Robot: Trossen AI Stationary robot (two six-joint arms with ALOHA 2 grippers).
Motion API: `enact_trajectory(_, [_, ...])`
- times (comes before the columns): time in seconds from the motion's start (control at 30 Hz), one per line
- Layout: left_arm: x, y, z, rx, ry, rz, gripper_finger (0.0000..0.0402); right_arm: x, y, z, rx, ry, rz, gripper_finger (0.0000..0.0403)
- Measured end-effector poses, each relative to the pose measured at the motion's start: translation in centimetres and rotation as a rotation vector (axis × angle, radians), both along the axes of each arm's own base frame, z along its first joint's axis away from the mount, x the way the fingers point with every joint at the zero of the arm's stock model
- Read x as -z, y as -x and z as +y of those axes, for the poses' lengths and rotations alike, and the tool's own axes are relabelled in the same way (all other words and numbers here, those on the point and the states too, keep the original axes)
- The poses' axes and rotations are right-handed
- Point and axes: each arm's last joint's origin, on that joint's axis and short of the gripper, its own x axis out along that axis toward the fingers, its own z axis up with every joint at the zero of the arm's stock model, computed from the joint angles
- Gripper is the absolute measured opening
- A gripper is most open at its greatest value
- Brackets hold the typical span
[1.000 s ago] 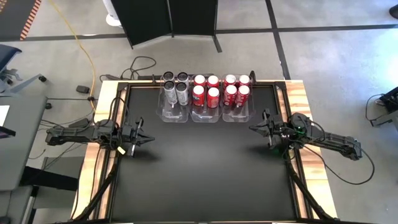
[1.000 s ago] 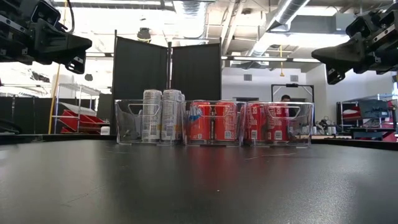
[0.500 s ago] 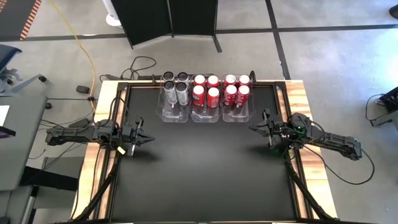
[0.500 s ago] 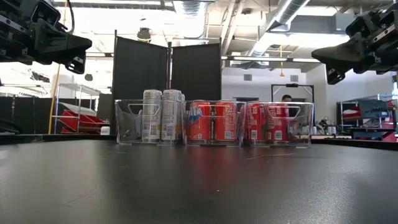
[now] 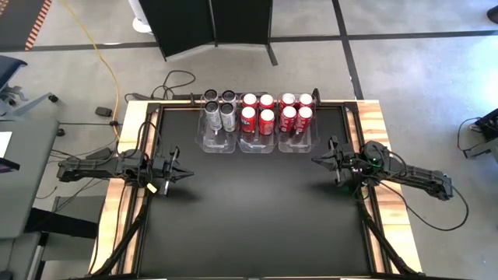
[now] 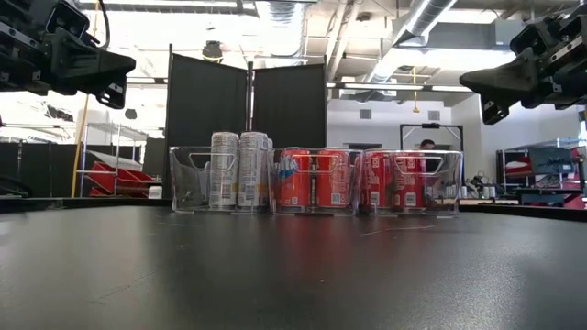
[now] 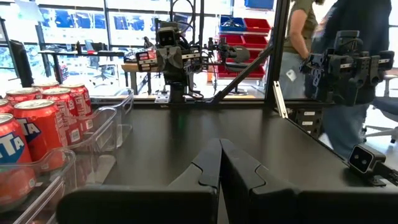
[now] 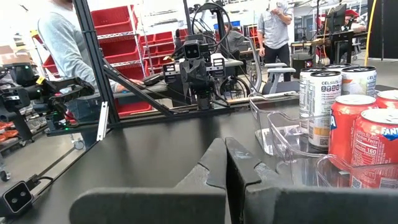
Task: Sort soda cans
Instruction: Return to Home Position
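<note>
Three clear bins stand side by side at the table's far middle. The left bin holds the silver-grey cans, upright on their bases. The middle bin and the right bin hold the red cans. In the low view the silver cans stand left of the red cans. My left gripper hovers shut over the table's left side, and my right gripper hovers shut over its right side. Both are raised, empty, and point toward the table's middle.
The near part of each bin holds no cans. The black tabletop between and in front of the arms is bare. People stand in the room beyond the table: two in the left wrist view, several in the right wrist view.
</note>
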Motion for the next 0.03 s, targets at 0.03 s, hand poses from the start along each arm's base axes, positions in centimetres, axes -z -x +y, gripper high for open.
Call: enact_trajectory(0.03, [0.00, 0.00, 0.00, 0.000, 0.000, 0.000, 0.0000, 0.00, 0.00, 0.00, 0.000, 0.000, 0.000, 0.0011])
